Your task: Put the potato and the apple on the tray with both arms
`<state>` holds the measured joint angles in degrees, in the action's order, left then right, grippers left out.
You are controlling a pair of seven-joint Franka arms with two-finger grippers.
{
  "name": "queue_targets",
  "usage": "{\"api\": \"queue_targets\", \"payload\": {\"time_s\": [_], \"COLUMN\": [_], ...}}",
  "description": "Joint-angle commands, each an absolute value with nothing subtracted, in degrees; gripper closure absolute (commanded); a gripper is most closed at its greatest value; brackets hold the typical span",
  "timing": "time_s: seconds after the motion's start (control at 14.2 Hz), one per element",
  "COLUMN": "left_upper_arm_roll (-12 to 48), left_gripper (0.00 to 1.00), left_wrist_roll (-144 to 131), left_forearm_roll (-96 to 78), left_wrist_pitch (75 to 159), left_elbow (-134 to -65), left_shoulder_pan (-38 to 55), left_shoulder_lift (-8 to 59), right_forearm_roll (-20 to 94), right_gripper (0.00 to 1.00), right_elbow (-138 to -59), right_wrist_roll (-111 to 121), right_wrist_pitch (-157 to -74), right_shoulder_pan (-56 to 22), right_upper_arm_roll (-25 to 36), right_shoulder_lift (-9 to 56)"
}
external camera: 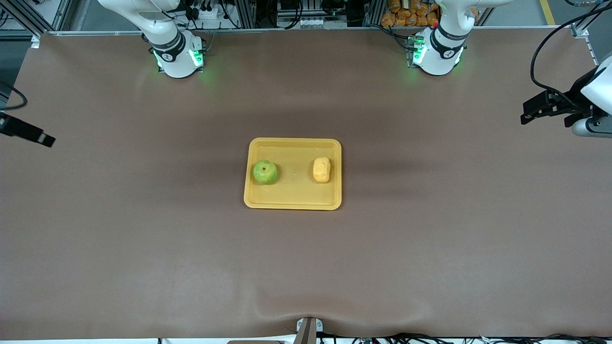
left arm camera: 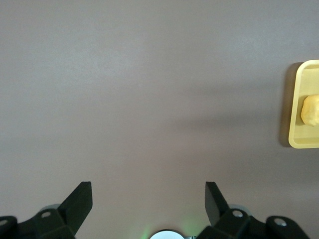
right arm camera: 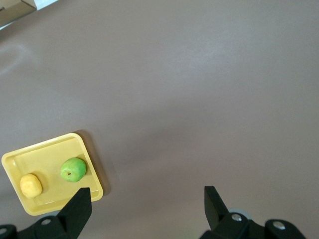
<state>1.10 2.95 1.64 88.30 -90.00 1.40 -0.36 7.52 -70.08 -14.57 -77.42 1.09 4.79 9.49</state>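
On the brown table [external camera: 143, 229], midway between its two ends, the tray [external camera: 292, 200] sits flat with its long edges running end to end; it looks like stiff, light plastic, and its raised rim would be the natural place to take it by, were it to be shifted. Inside it, the apple [external camera: 265, 172] rests near the short rim toward the right arm's end, and the potato [external camera: 322, 170] near the short rim toward the left arm's end, the two well apart and neither touching the rim. Both seem firm, light and rounded; the smooth apple would likely roll or slip, so a pinch across its widest part suits it, the lumpy potato across its narrow waist. Over bare table at its own end, the left gripper [left arm camera: 148, 199] hangs spread and empty; the right gripper [right arm camera: 147, 201] likewise.
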Motion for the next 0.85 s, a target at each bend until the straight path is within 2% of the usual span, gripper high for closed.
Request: {"api": "queue_targets", "payload": {"time_s": [0.0,0.14,0.28,0.77], "left_upper_arm_roll": [1.23,1.23,1.23,1.23], "left_gripper": [0.00,0.00,0.00,0.00], "left_wrist_roll": [2.02,2.02,2.11,2.11], "left_forearm_roll": [2.11,2.11,2.11,2.11], "left_wrist_pitch": [88.68,88.68,88.68,88.68], "left_elbow": [-89.74,-89.74,-89.74,-89.82], "left_shoulder_pan": [1.49,1.58,1.49,1.32], "left_shoulder_lift": [-0.26,-0.26,-0.26,-0.26], "right_forearm_roll": [5.80,5.01,3.96,0.62], "right_gripper": [0.00,0.00,0.00,0.00], "right_elbow": [-74.25,-78.12,-78.75,-78.40], "right_wrist_roll": [-10.30,-9.58,-9.49,-2.99], "right_wrist_pitch": [-76.99,-76.91,-75.77,-74.98], "right_shoulder_pan": [2.11,1.32,0.62,-0.26], "right_upper_arm_roll": [4.04,5.27,5.36,5.54], "right_shoulder_lift": [4.59,0.89,-0.43,-0.62]}}
